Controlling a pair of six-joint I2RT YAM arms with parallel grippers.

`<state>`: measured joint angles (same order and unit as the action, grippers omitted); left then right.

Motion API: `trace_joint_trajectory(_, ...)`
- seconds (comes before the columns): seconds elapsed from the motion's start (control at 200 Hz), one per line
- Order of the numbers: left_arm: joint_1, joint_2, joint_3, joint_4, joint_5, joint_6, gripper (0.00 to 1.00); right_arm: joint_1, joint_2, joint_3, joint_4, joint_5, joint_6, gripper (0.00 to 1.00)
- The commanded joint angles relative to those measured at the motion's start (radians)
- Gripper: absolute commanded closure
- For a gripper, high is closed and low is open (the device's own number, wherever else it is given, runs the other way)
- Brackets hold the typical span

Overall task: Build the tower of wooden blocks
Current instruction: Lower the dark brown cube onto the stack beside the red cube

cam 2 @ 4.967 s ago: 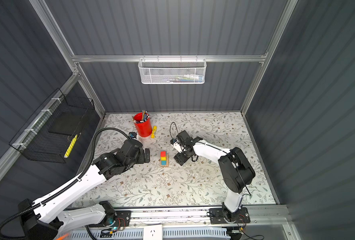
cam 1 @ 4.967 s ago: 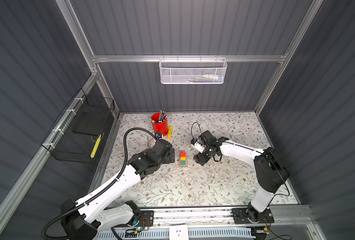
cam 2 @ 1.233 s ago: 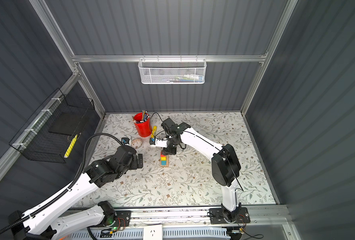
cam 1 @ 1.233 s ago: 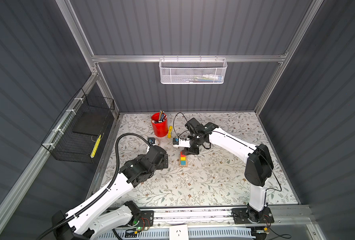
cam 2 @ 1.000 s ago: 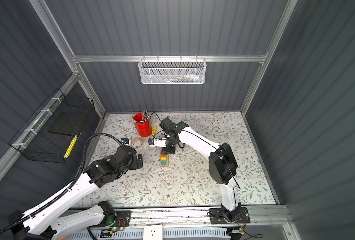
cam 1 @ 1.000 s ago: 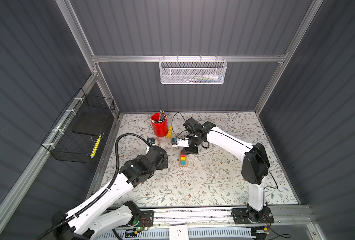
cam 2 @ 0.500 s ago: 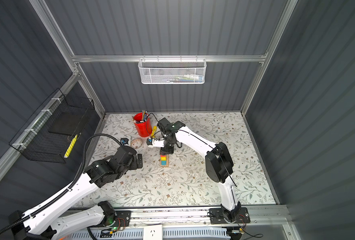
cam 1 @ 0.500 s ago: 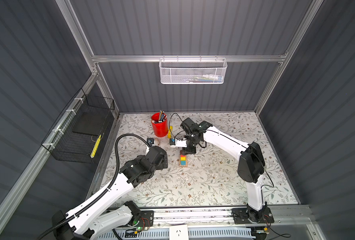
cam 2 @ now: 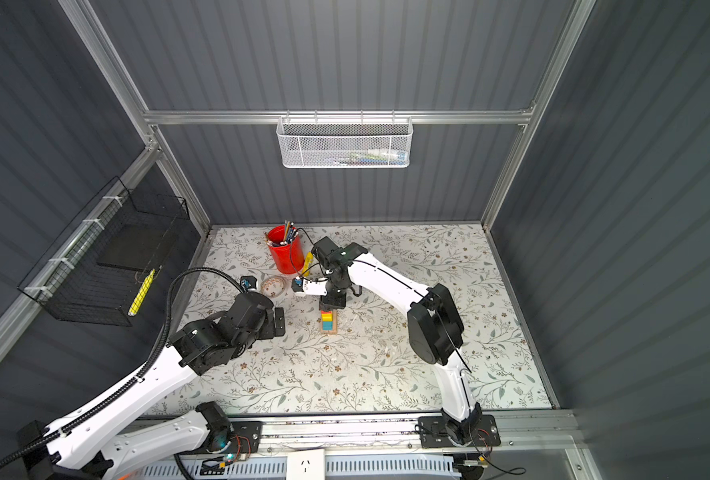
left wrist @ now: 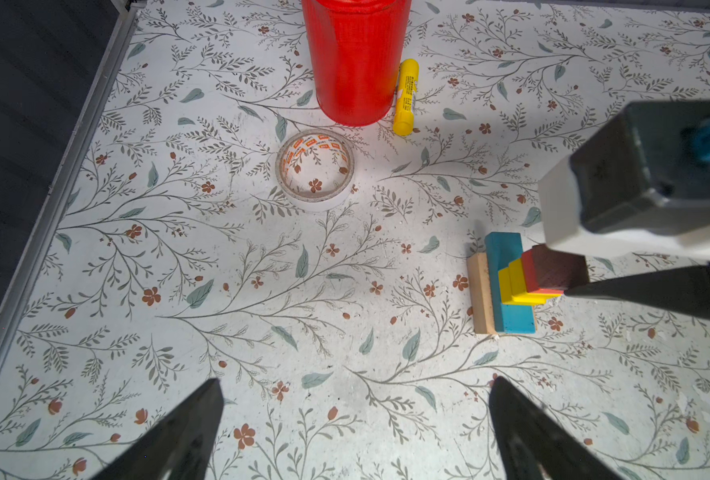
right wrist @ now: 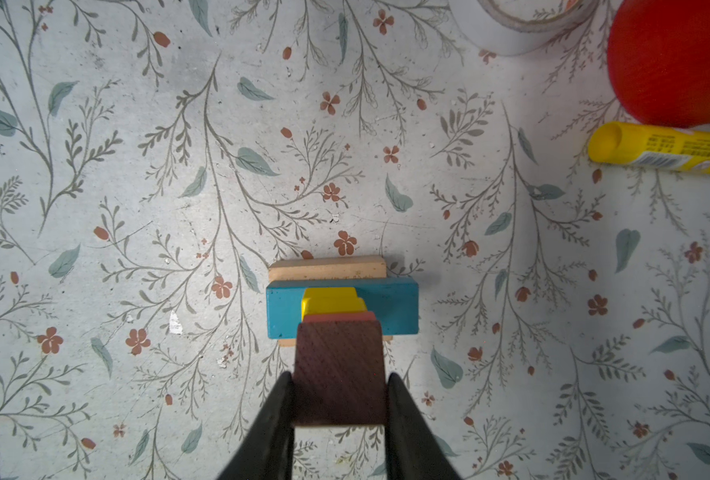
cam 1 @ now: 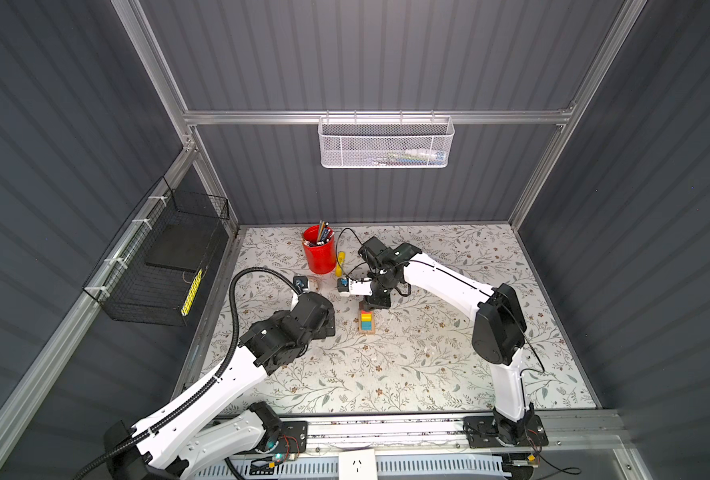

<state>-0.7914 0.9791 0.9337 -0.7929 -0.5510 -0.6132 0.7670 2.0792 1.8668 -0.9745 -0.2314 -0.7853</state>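
Jaws of the right gripper point(right wrist: 340, 376) squeeze the dark brown block point(right wrist: 338, 353) from both sides, right over the top of the wood block tower point(cam 1: 366, 322). I cannot tell if the brown block rests on the red cube point(right wrist: 338, 318). Under the red cube sit the yellow cubes point(right wrist: 328, 301), then the blue block point(right wrist: 390, 305), then a tan block point(right wrist: 326, 268) on the table point(left wrist: 262, 291). The tower stands a bit left of the middle, nearer than the red cup point(left wrist: 355, 62) and the yellow marker point(left wrist: 405, 97). Jaws of the left gripper point(left wrist: 355, 380) are wide open and hold nothing. It hangs just left of the tower, near a tape roll point(left wrist: 315, 170).
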Motion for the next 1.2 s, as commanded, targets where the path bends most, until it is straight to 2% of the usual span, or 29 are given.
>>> trace_joint_trajectory(0.0, 0.000, -0.005, -0.012, -0.025, -0.017, -0.009, 0.00, 0.006, 0.018, 0.025, -0.027, 0.004, 0.012, 0.73)
trace_joint_trajectory(0.125, 0.000, -0.002, -0.011, -0.026, -0.018, -0.010, 0.00, 0.009, 0.019, 0.024, -0.024, 0.008, 0.013, 0.72)
trace_joint_trajectory(0.4, 0.000, -0.001, -0.012, -0.022, -0.013, -0.010, 0.00, 0.012, 0.017, 0.040, -0.027, 0.010, 0.025, 0.60)
trace_joint_trajectory(0.755, 0.000, -0.004, -0.009, -0.022, -0.014, -0.008, 0.01, 0.012, 0.028, 0.059, -0.036, 0.017, 0.033, 0.58)
trace_joint_trajectory(1.196, 0.000, -0.004, -0.012, -0.016, -0.016, -0.008, 0.00, 0.012, 0.027, 0.045, -0.025, -0.006, 0.092, 0.45)
